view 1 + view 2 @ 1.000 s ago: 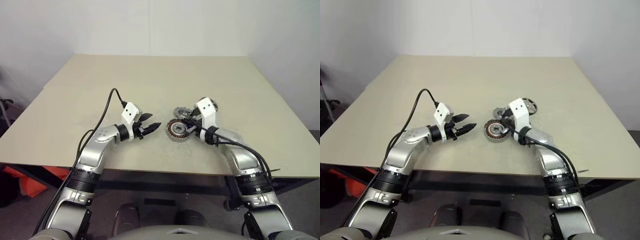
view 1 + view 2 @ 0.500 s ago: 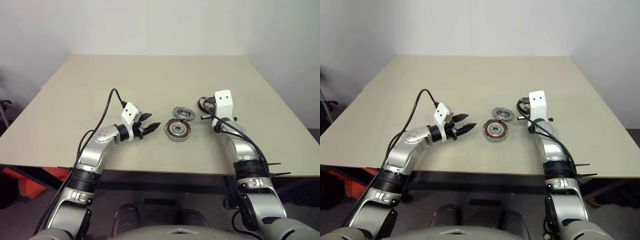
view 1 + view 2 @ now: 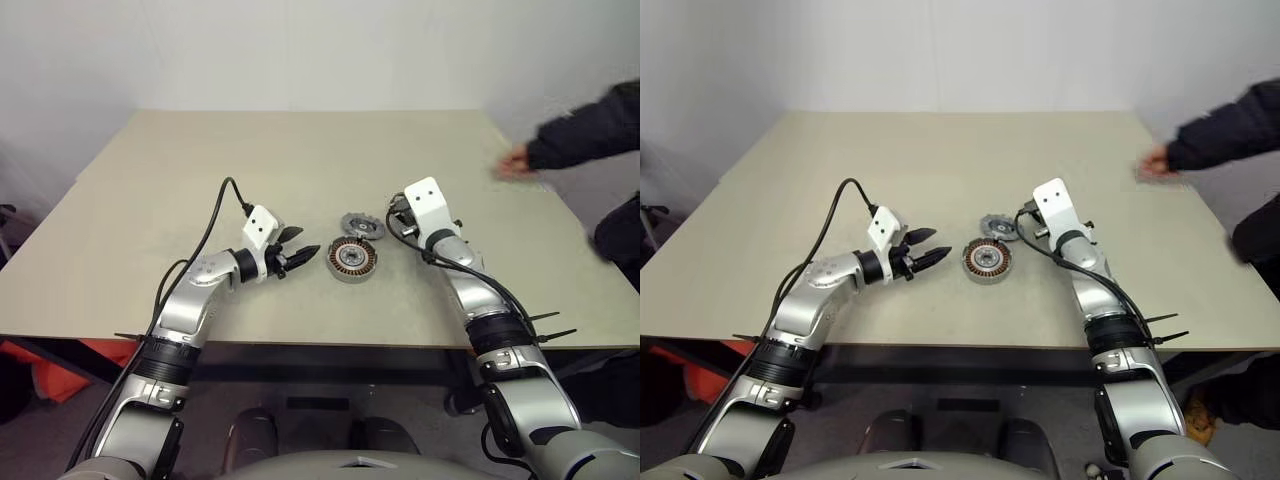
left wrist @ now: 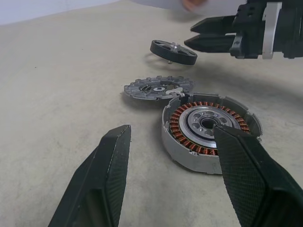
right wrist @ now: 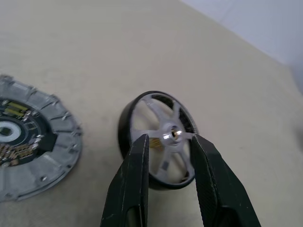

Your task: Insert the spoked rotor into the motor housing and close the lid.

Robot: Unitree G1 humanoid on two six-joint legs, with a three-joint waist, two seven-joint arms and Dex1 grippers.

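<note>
The motor housing sits upright on the table, its copper windings showing. Just behind it lies the lid, flat on the table. To the right of the lid rests the spoked rotor, also seen at rotor. My right gripper hovers at the rotor with its fingers a little apart on either side of the hub, not touching it. My left gripper stands open just left of the housing, pointing at it, with nothing between its fingers.
A person's hand and dark sleeve reach over the table's far right edge. The tan table is bare to the left and behind the parts. Its front edge runs just below my arms.
My right gripper swung from the housing over to the rotor and its fingers parted. A person's arm came in at the far right. The left arm kept still.
</note>
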